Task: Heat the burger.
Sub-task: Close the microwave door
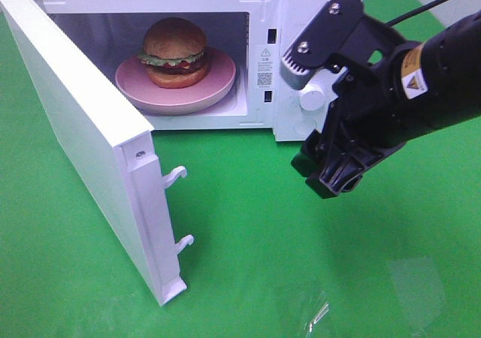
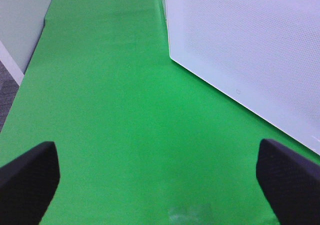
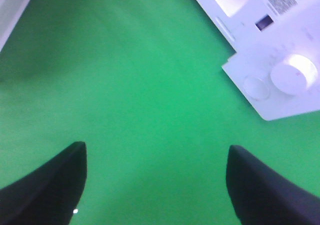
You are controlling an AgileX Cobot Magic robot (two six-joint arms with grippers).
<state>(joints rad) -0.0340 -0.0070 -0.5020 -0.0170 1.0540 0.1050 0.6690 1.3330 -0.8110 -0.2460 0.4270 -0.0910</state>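
Note:
The burger (image 1: pixel 175 52), with golden-brown bun, green lettuce and dark patty, sits on a pink plate (image 1: pixel 218 82) inside the white microwave (image 1: pixel 282 22). The microwave door (image 1: pixel 83 139) stands wide open, swung toward the front left. My right gripper (image 1: pixel 331 169) hovers over the green cloth in front of the microwave's control panel (image 3: pixel 280 70), open and empty; in the right wrist view (image 3: pixel 155 180) nothing lies between its dark fingers. My left gripper (image 2: pixel 157 180) is open and empty over bare green cloth beside the door's outer face (image 2: pixel 250 50); that arm is out of the exterior high view.
A green cloth (image 1: pixel 263 255) covers the table. Two white latch hooks (image 1: pixel 176 176) jut from the door's edge. A round white knob (image 3: pixel 292 75) and a button sit on the control panel. A pale wall (image 2: pixel 22 20) borders the cloth beside the left arm.

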